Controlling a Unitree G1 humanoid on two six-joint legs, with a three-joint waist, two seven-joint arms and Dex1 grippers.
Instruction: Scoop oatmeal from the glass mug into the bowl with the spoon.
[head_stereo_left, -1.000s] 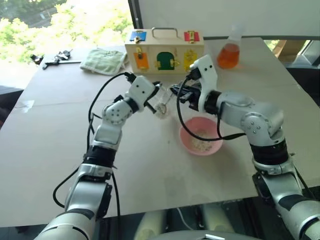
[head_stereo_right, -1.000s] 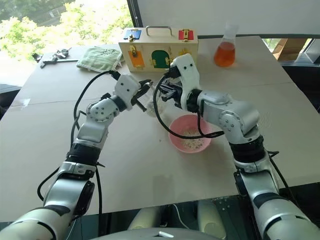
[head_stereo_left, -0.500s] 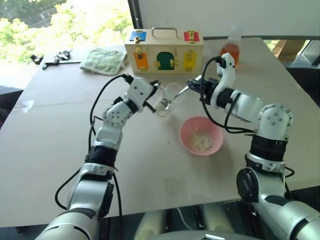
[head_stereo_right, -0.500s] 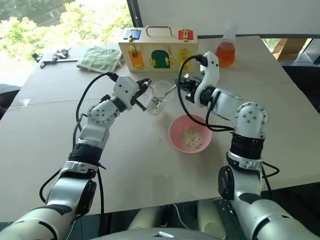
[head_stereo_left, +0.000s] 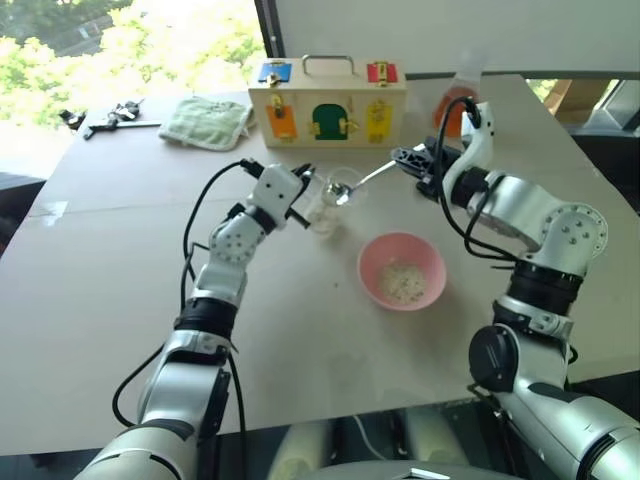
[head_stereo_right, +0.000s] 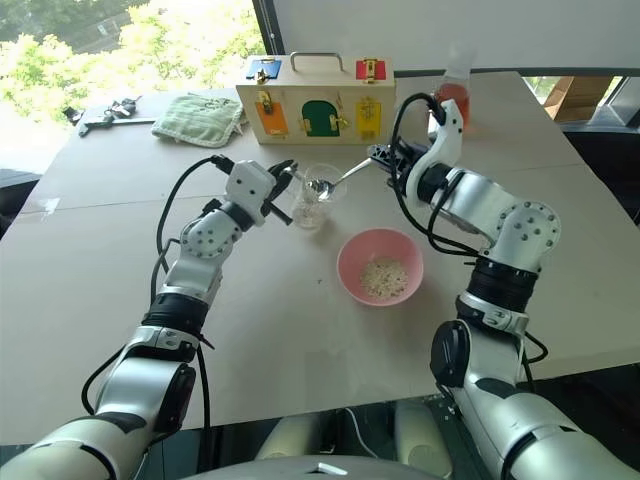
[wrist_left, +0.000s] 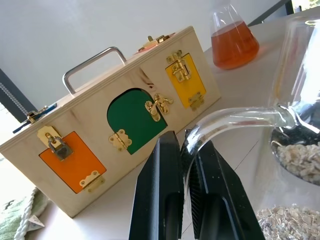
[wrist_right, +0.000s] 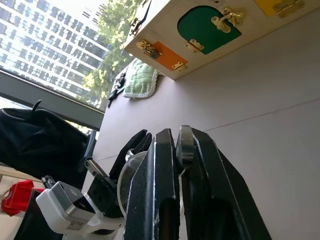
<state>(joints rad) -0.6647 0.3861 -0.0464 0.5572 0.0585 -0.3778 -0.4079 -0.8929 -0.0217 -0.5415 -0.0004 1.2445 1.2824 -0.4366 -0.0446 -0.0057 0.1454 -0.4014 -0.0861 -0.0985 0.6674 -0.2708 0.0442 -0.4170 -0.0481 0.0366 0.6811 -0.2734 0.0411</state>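
- Currently held: glass mug, near table centre, handle pinched in left gripper; clear, rigid, breakable, slick; handle the sound hold.
- Spoon, at mug's 2 o'clock, handle end clamped in right gripper; thin, stiff, light; loaded bowl best kept level.
- Oatmeal on spoon and in mug bottom; loose, dry, easily spilled.
- Bowl, at mug's 4 o'clock, part-filled.
- Mug's fill level hard to gauge; flask behind right gripper only partly hidden.

left gripper clamped; right gripper clamped, level
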